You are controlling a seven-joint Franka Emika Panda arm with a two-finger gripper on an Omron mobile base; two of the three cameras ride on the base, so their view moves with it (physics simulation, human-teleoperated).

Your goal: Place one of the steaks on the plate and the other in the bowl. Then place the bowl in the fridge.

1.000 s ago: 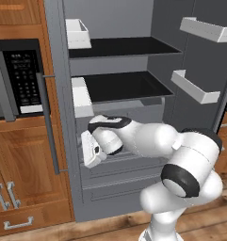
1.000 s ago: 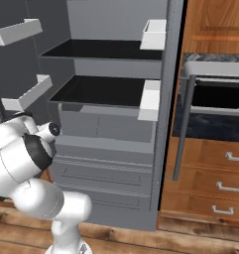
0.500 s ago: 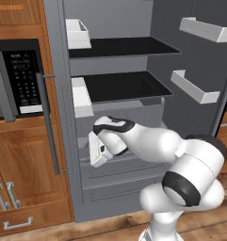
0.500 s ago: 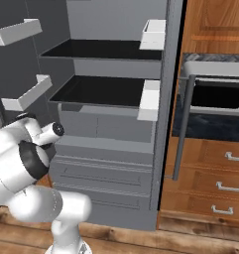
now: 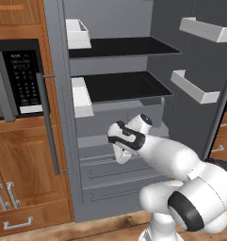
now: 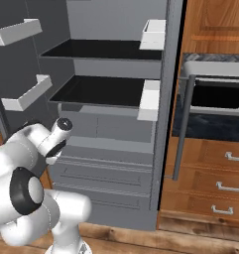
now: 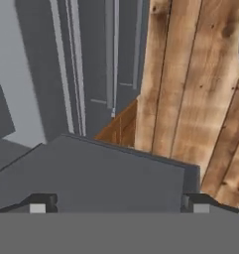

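The fridge (image 5: 124,84) stands open in front of me, its two black shelves (image 6: 101,92) bare. My gripper (image 5: 120,153) hangs in front of the fridge's lower drawers (image 5: 110,169), pointing down. In the hand view the gripper (image 7: 118,206) is open, its two dark fingertips (image 7: 39,206) wide apart with nothing between them, above the drawer fronts (image 7: 91,74) and the wooden floor (image 7: 190,89). The steaks, the plate and the bowl are out of view.
White door bins (image 5: 79,96) hang on both open doors (image 6: 22,96). A long bar handle (image 5: 50,122) runs down the left door. A black microwave (image 5: 16,80) sits to the left, an oven (image 6: 215,96) and wooden drawers (image 6: 210,198) to the right.
My hand has swung to the right, away from the left door bin and across the drawer fronts. The elbow has dropped lower and to the right. The fridge is unchanged.
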